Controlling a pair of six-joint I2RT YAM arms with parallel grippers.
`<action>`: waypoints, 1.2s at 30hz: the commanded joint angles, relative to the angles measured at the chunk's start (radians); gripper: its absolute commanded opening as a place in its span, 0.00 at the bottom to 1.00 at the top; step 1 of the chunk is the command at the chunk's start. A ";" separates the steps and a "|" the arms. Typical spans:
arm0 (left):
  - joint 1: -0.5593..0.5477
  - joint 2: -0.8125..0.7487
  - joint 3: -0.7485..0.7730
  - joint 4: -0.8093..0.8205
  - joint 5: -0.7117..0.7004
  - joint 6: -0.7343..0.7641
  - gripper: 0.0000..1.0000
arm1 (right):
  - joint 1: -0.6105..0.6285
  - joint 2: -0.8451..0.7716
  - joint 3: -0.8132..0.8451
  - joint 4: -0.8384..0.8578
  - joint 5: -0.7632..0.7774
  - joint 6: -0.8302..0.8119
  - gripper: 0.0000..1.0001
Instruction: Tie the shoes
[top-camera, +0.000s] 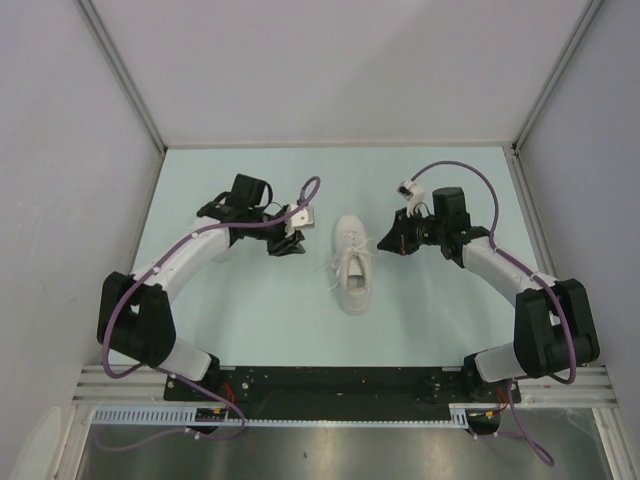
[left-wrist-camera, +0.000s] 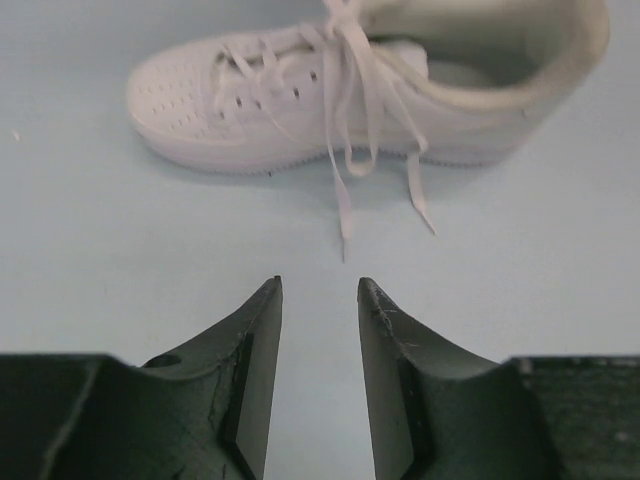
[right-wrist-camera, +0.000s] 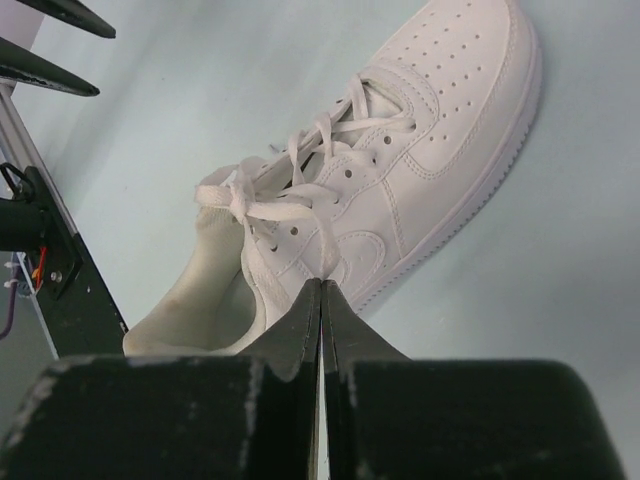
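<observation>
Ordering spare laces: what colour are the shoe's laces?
White laces, matching the shoe; clearest in the left wrist view.

Lab test cell: plain white enclosure walls (top-camera: 340, 60), aluminium frame posts (top-camera: 120, 75), pale blue tabletop (top-camera: 250, 310), black mounting rail (top-camera: 340, 385).

Left gripper (left-wrist-camera: 318, 290) parted, apart from white shoe (left-wrist-camera: 300, 110); 2 lace ends (left-wrist-camera: 343, 235) trail toward it.

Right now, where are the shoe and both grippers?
shoe (top-camera: 353, 265): top external view, laced middle.
left gripper (left-wrist-camera: 320, 283): left wrist view, between open fingertips.
right gripper (right-wrist-camera: 321, 284): right wrist view, where fingertips meet.
</observation>
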 joint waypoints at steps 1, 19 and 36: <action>-0.070 0.087 0.112 0.156 0.066 -0.229 0.41 | 0.002 -0.053 0.029 -0.003 0.042 -0.038 0.00; -0.205 0.290 0.255 0.215 0.122 -0.404 0.43 | -0.001 -0.098 0.029 -0.030 0.070 -0.050 0.00; -0.210 0.311 0.288 0.103 0.084 -0.355 0.00 | -0.031 -0.121 0.029 -0.075 0.107 -0.087 0.00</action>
